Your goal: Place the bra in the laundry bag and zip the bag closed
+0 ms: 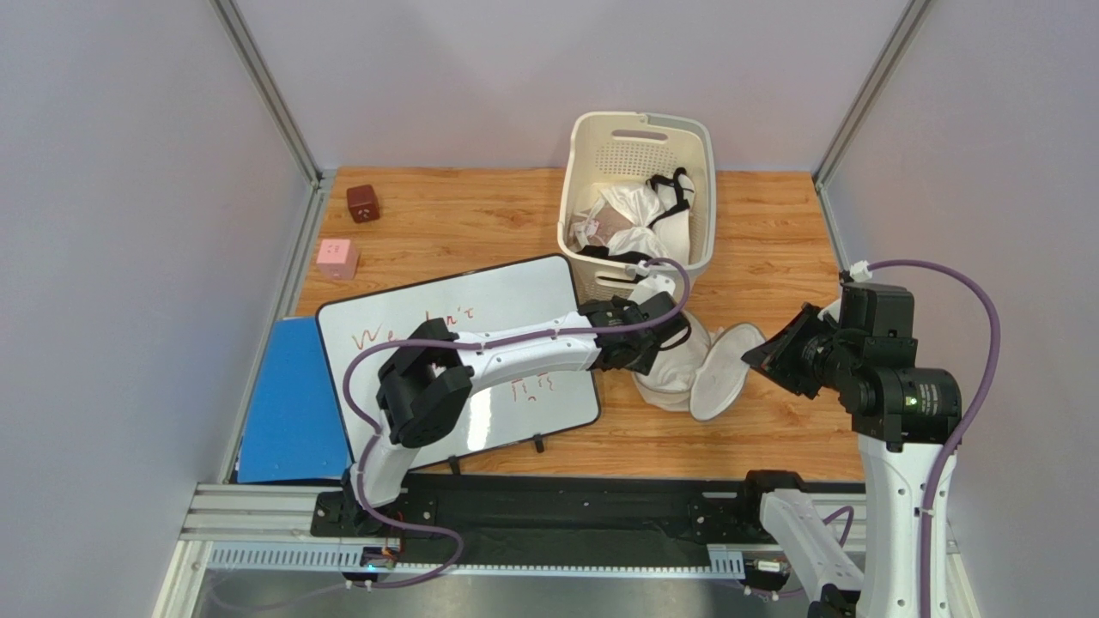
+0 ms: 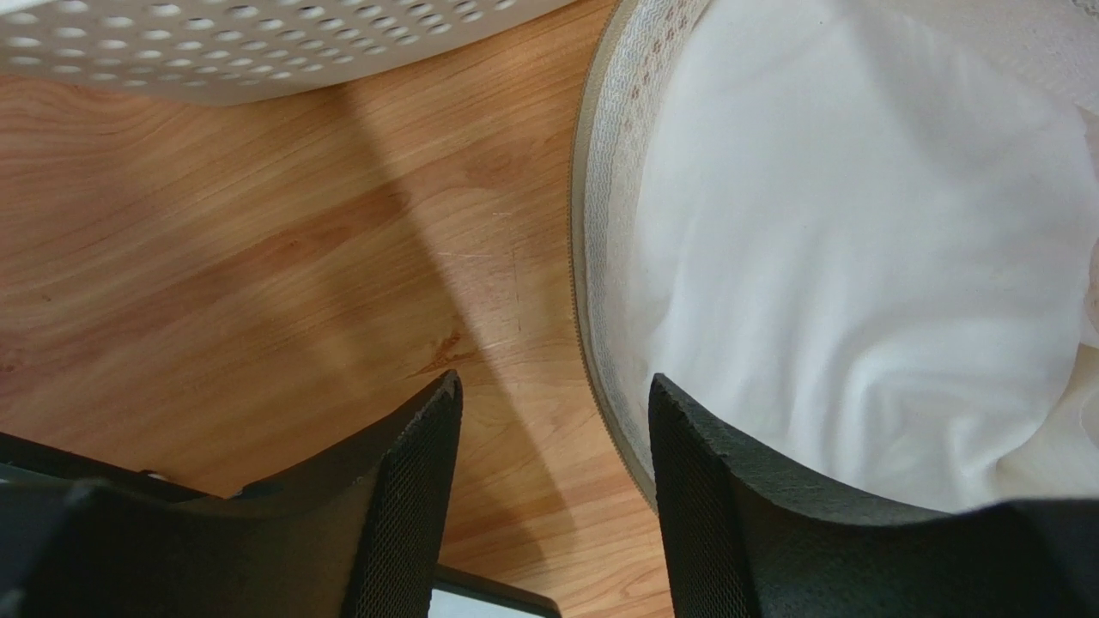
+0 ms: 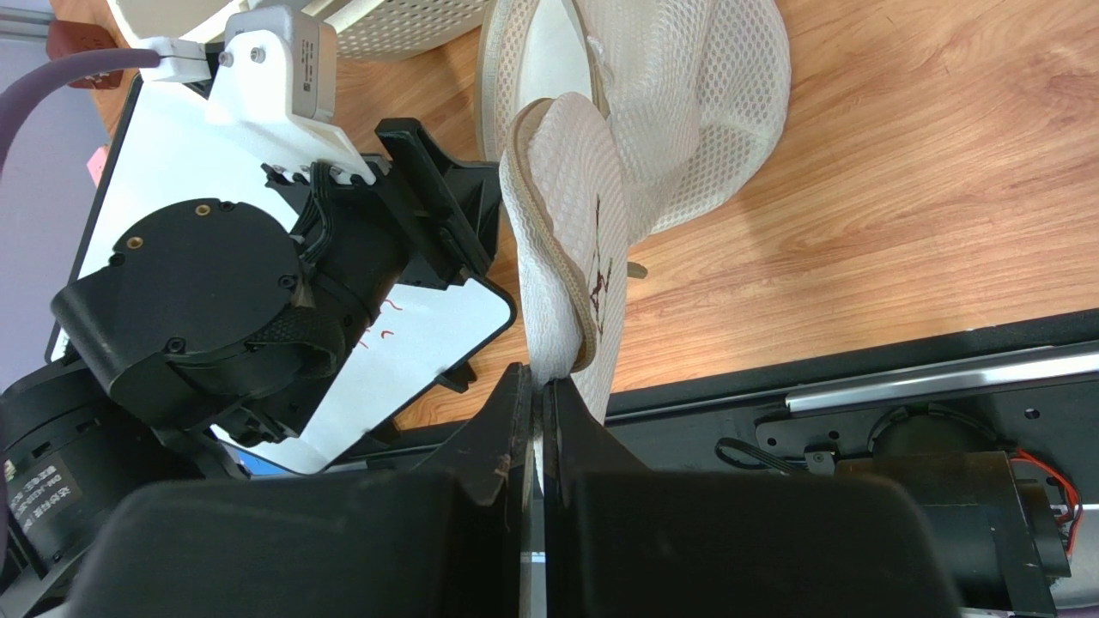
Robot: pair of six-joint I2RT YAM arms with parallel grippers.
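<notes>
- Pinching tight, the right gripper (image 3: 535, 386) has both fingers pressed together on the zipper rim of the bag's (image 3: 697, 103) loose half, and that mesh flap stands tilted up off the table (image 3: 903, 193).
- The bag is wide open: its two halves are splayed apart and the zipper is undone. It lies on the wood just in front of the basket (image 1: 639, 155).
- The bra (image 2: 877, 232) is in the other half, smooth white fabric filling the mesh dome right up to the rim.
- The left gripper (image 2: 552, 393) is down low at that half's edge, jaws apart with nothing between them.
- One of its fingers (image 2: 735, 515) overlaps the bag's rim, though I can't tell whether it touches. The other is over bare wood.
- The left arm stretches across the whiteboard (image 1: 452, 348), which has red scribbles on it.
- The basket holds more laundry, with a black-strapped piece among white cloth.
- Over on the left, a blue mat (image 1: 290, 399) lies beside the whiteboard.
- A pink cube (image 1: 337, 258) and a brown cube (image 1: 363, 202) sit farther back near the wall, close together but not touching.
</notes>
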